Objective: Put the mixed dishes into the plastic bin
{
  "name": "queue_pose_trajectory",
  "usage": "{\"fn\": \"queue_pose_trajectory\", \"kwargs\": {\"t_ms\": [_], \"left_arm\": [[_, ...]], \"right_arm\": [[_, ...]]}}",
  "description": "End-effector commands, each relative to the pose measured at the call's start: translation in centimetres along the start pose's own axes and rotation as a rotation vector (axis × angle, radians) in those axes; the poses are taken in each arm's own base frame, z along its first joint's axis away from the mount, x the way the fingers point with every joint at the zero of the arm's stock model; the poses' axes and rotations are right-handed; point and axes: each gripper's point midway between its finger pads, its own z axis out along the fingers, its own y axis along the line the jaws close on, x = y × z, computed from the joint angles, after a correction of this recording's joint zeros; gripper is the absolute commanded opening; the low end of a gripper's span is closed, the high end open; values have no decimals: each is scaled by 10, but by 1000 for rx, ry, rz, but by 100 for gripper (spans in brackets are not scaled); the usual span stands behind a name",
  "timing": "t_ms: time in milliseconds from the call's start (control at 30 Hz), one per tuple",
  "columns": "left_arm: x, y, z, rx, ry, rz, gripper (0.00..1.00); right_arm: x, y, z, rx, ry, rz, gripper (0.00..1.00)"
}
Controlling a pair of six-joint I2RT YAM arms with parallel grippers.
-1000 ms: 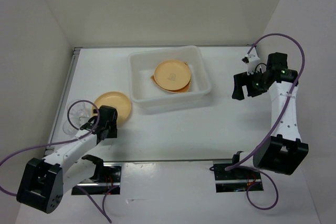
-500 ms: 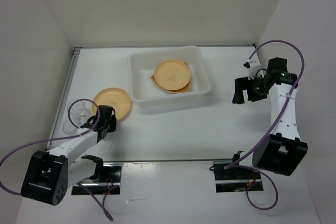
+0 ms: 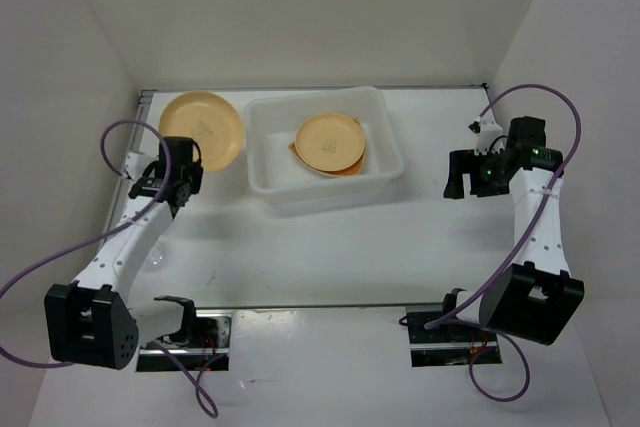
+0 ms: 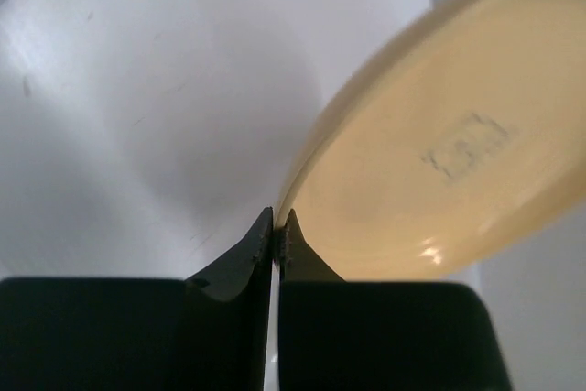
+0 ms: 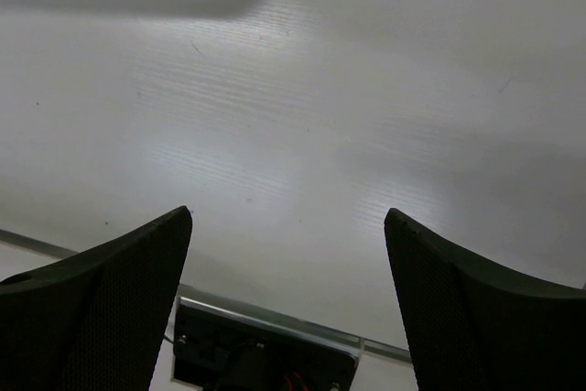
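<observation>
Plate (image 3: 201, 127) now raised beside bin (image 3: 262, 152), rim clamped by left pincer (image 4: 276, 226); right pincer (image 5: 286, 217) open.

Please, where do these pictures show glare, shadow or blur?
Left wrist view: small glare spot on the held plate, its soft shadow darkening the table. Right wrist view: bright patch with faint stripes on the table, right gripper a dark silhouette. Top view: even light, sharp.
</observation>
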Motion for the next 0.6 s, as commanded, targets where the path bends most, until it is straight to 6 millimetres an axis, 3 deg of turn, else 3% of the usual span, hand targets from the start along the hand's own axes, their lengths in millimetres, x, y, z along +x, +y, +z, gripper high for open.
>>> {"fn": "queue_pose_trajectory", "kwargs": {"t_ms": [0,67,167,200,267,300,367,400,433,467,533,567], "left_arm": [[-54,-41,-25,90,-144,27,0],[-71,-51,-34,116,-184,27,0],[-97,-85,-53,217,-230,28,0],[-98,-101,-58,265,-222,68,0],[-80,-140,-61,398,-126,135,0],[-71,-152,-59,440,-81,167,0],[-28,-184,-65,581,104,258,0],[-9,-199,-54,589,162,322,0],[13,-206,-56,623,251,370,0],[46,-207,-42,615,328,424,0],[78,-214,-42,651,411,506,0],[106,-222,-41,677,493,548,0]], "right_arm": [[-12,-8,0,55,-79,13,90],[-9,-12,6,67,-77,13,90],[-10,-13,9,68,-85,21,90],[-7,-11,11,55,-81,24,90],[-10,-12,11,58,-90,20,90],[-8,-13,15,56,-83,23,90],[-8,-13,15,55,-83,23,90],[-8,-14,17,56,-85,23,90],[-8,-14,17,56,-85,23,90],[-8,-14,17,56,-85,23,90],[-8,-13,15,59,-93,19,90],[-8,-13,15,59,-93,19,90]]}}
